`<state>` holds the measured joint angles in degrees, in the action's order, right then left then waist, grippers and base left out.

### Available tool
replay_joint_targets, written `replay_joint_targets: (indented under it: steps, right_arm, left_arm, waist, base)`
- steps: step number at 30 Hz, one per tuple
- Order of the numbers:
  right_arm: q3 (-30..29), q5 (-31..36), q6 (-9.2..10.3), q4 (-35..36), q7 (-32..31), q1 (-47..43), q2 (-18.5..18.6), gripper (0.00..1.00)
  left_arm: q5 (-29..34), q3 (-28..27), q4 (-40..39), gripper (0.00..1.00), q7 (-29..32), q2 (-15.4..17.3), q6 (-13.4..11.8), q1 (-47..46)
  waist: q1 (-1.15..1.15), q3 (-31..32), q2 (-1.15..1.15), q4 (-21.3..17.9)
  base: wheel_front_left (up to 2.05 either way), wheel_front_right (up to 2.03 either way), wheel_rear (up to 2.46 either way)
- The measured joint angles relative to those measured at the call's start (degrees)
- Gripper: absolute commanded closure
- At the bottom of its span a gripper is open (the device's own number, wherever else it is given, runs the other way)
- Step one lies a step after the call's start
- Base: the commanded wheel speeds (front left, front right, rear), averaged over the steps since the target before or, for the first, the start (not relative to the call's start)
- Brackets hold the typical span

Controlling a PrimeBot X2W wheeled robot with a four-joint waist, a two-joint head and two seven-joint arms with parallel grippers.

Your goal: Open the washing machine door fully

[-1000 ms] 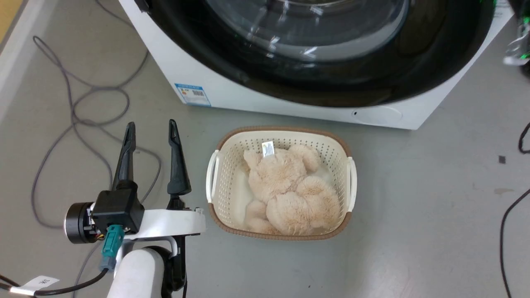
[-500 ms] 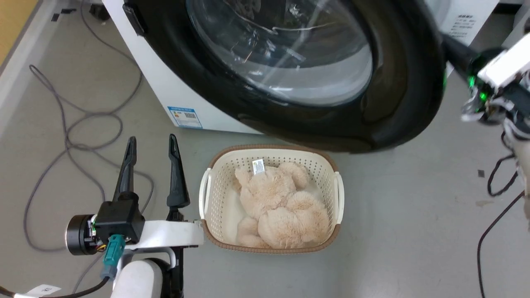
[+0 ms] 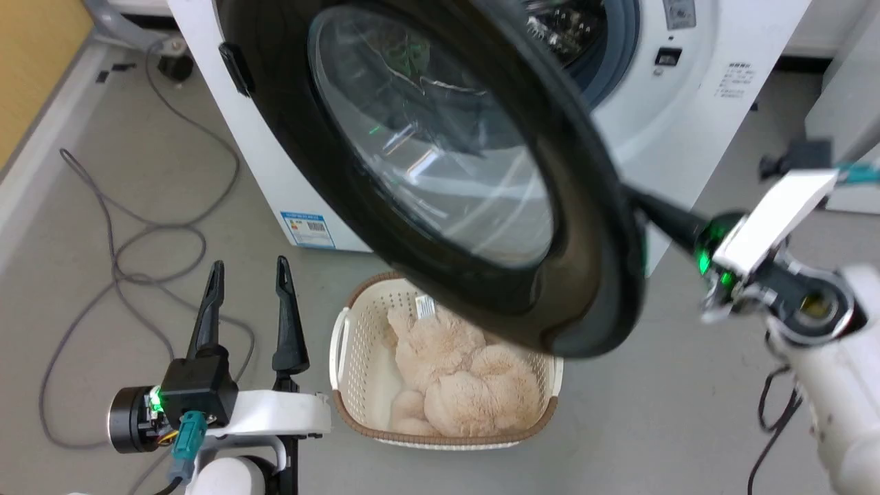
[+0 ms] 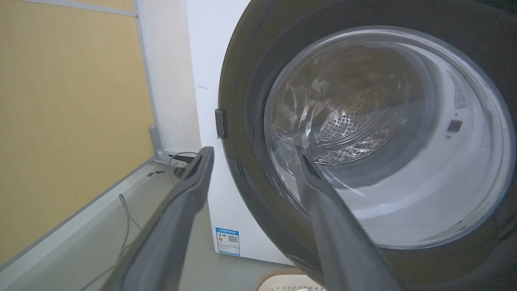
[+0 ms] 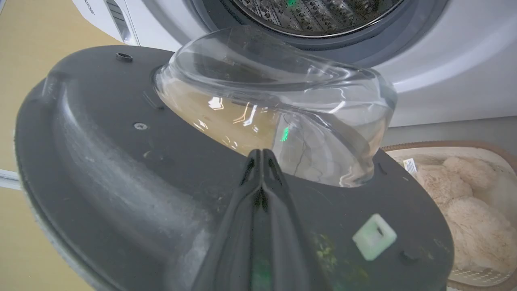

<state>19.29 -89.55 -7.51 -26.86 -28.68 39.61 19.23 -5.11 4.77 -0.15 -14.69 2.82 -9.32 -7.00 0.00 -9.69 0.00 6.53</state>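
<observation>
1. At the front of the washing machine [image 3: 694,130], the washing machine door [image 3: 440,172] stands out at an angle from its opening. It is hinged on the robot's left, and its free edge points toward the robot. The steel drum [image 3: 574,27] is already exposed behind it.
2. I judge the task roughly half done. The latch is free and the door is well off the front panel, but it is not yet folded back to its full swing.
3. The right gripper [image 3: 643,203] is clenched, fingers pressed together and holding nothing. In the right wrist view its tips [image 5: 261,155] seem to rest on the door's matte inner face just below the glass bowl [image 5: 278,109], placed to push.
4. The left gripper [image 3: 249,268] is released, jaws wide and empty. It is held well above the floor [image 3: 687,412] on the door's outer side.
5. A basket [image 3: 338,344] with a plush toy [image 3: 454,375] sits on the floor before the machine, and the door's lower rim overhangs it in the head view. Whether the two clear each other I cannot tell.
6. Open room lies to the left, toward the yellow wall [image 4: 72,113]. The left arm and loose cables [image 3: 137,234] occupy that side, so the remaining swing probably needs watching there.
</observation>
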Motion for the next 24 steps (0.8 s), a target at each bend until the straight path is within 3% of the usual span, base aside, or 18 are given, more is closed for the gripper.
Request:
replay_joint_targets:
  steps: [24]
  right_arm:
    - [3.70,-3.23,0.08,18.22,-1.65,-20.54,-6.08,1.00]
  left_arm:
    - [0.44,-0.04,1.69,0.00,0.00,0.00,1.43,3.45]
  waist:
    - [0.00,4.87,0.00,1.44]
  base:
    - [0.00,0.00,0.00]
